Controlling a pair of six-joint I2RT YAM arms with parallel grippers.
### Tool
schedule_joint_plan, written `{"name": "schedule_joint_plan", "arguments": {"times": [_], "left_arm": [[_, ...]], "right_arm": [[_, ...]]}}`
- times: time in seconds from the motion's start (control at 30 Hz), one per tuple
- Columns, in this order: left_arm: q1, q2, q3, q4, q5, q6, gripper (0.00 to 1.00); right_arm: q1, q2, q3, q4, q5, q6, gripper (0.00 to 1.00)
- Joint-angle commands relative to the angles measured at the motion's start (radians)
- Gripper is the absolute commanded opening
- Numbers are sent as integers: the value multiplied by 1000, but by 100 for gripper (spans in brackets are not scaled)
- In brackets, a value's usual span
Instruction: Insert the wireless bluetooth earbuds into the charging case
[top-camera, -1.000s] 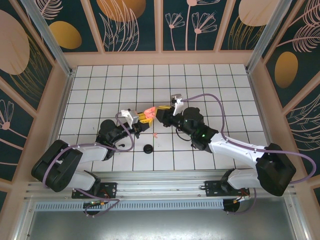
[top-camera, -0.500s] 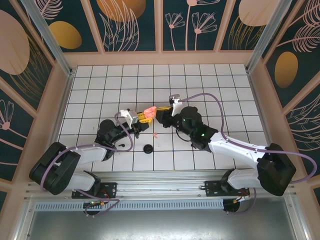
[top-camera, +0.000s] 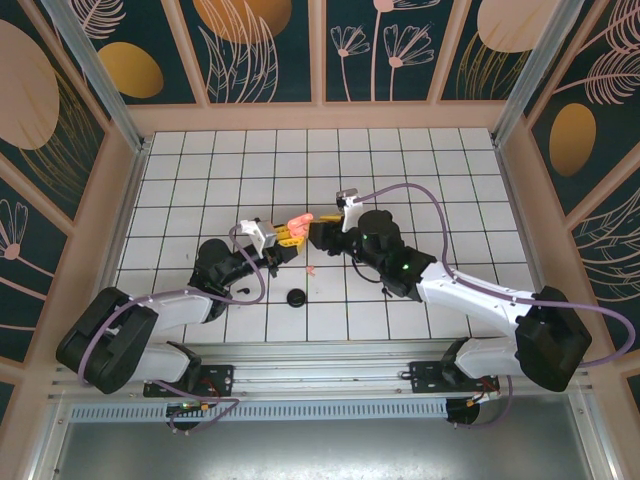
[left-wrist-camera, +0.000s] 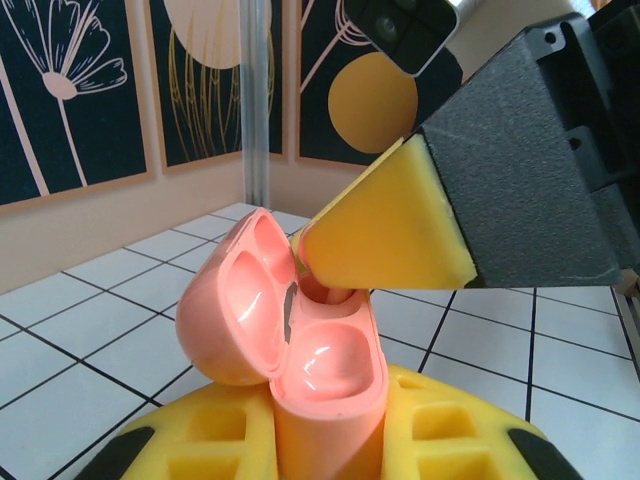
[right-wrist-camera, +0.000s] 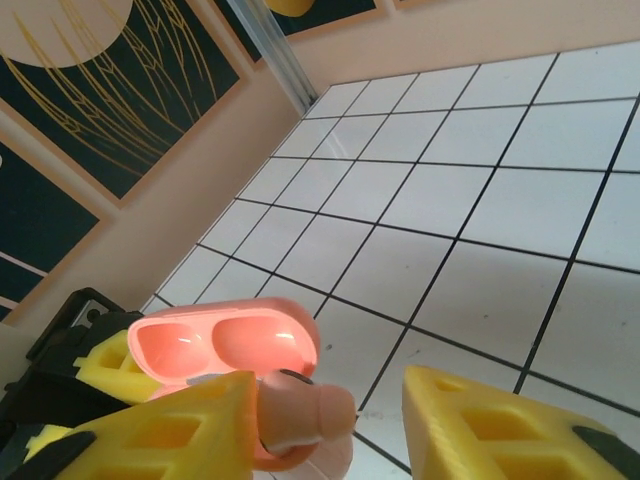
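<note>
The left gripper (left-wrist-camera: 330, 445) has its blocky yellow foam fingers (left-wrist-camera: 470, 450) closed tight on the body of a glossy salmon-pink clamshell charging case (left-wrist-camera: 325, 350). It holds the case upright above the white tiled floor (top-camera: 400, 170), with the rounded lid swung open. The right gripper (right-wrist-camera: 335, 388) stands spread and clamps nothing. A smooth salmon-pink stemmed earbud (right-wrist-camera: 300, 412) lies at the case's mouth against one wedge-shaped pad; whether it is seated I cannot tell. A second pink earbud (top-camera: 310, 268) lies on the tiles near the case, and a black round disc (top-camera: 296, 298) sits closer to the arm bases. Open tiles stretch to the far and side walls.
</note>
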Motion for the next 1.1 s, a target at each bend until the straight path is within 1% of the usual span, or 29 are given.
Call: {"name": "schedule_joint_plan", "arguments": {"times": [0.0, 0.07, 0.2, 0.23, 0.33, 0.47, 0.57, 0.7, 0.8, 0.9, 1.07], "left_arm": [[2, -24, 27, 4, 19, 21, 12], [1, -25, 27, 1, 20, 24, 12], [1, -28, 28, -1, 24, 24, 12], [2, -29, 27, -2, 25, 24, 12], [1, -27, 30, 0, 35, 24, 13], [1, -24, 33, 0, 54, 24, 13], [1, -24, 35, 0, 63, 23, 13], [0, -32, 33, -1, 65, 20, 13], [0, -36, 35, 0, 66, 18, 13], [0, -37, 38, 0, 71, 17, 13], [-1, -38, 39, 1, 74, 16, 13]], "right_arm": [[6, -26, 48, 5, 13, -10, 51], [6, -42, 57, -5, 10, -25, 58], [-1, -69, 81, -41, -17, -40, 66], [-3, -73, 84, -47, -27, -42, 66], [-29, -88, 104, -69, -109, -41, 68], [-78, -109, 103, -64, -207, -26, 69], [-156, -112, 101, -65, -340, 29, 67], [-225, -109, 99, -100, -472, 74, 64], [-246, -105, 96, -132, -523, 76, 62], [-266, -96, 81, -122, -574, 104, 59], [-274, -66, 69, -88, -606, 137, 58]]}}
